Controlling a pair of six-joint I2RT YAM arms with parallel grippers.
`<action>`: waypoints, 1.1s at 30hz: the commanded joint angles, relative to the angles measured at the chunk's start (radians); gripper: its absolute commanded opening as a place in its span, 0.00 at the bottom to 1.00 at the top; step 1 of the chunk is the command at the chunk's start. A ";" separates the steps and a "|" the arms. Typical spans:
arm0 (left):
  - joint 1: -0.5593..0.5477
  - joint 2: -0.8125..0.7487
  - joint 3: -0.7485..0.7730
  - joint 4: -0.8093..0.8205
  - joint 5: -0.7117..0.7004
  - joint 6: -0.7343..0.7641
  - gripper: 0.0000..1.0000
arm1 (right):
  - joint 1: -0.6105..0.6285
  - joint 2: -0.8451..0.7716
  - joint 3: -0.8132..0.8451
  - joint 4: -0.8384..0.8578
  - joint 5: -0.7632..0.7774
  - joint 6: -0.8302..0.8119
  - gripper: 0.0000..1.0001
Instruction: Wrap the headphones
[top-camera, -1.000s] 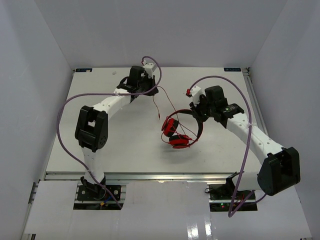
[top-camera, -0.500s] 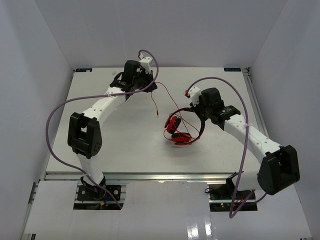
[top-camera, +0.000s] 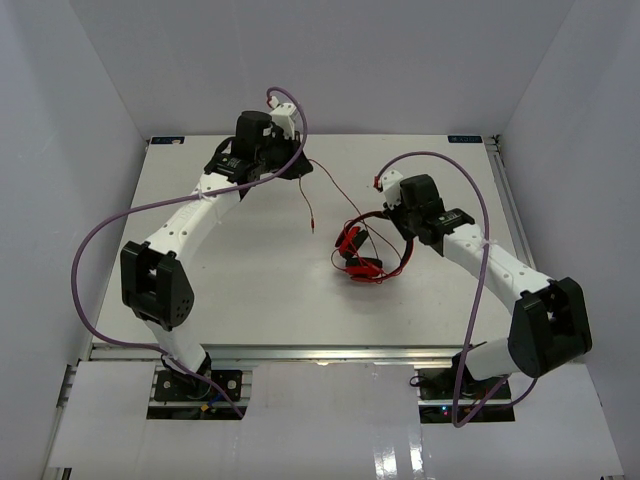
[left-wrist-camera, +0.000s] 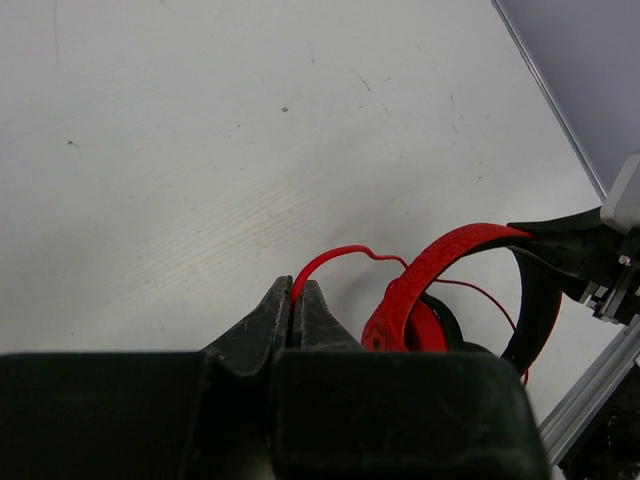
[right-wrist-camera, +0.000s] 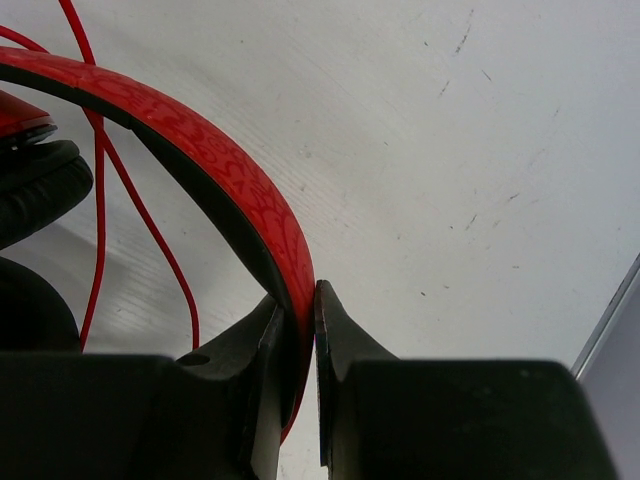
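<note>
The red headphones (top-camera: 365, 252) are right of the table's centre, their headband held up by my right gripper (top-camera: 392, 222). In the right wrist view that gripper (right-wrist-camera: 300, 296) is shut on the red, black-edged headband (right-wrist-camera: 200, 140), with the thin red cord (right-wrist-camera: 135, 205) and a black ear pad (right-wrist-camera: 35, 190) to the left. My left gripper (top-camera: 298, 168) is at the back of the table, shut on the cord (top-camera: 335, 185). In the left wrist view the cord (left-wrist-camera: 325, 255) leaves the closed left gripper (left-wrist-camera: 297, 292) toward the headphones (left-wrist-camera: 440, 275). A loose cord end (top-camera: 311, 222) hangs down.
Thick purple cables (top-camera: 110, 225) loop off both arms. The white table (top-camera: 230, 290) has a metal rail at its near edge (top-camera: 300, 352) and white walls on three sides. The right gripper's body shows at the right of the left wrist view (left-wrist-camera: 590, 265).
My left arm has moved up with the cord. My right gripper has shifted the headphones slightly right, and they have turned.
</note>
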 joint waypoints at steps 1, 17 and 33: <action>0.006 -0.060 0.009 -0.025 0.034 -0.036 0.00 | -0.030 0.005 0.051 0.058 0.029 0.046 0.08; -0.018 -0.063 -0.051 0.081 0.300 -0.299 0.00 | -0.099 0.106 0.127 0.090 0.137 0.192 0.08; -0.127 0.028 -0.188 0.354 0.377 -0.512 0.00 | -0.140 0.269 0.393 0.084 0.176 0.385 0.08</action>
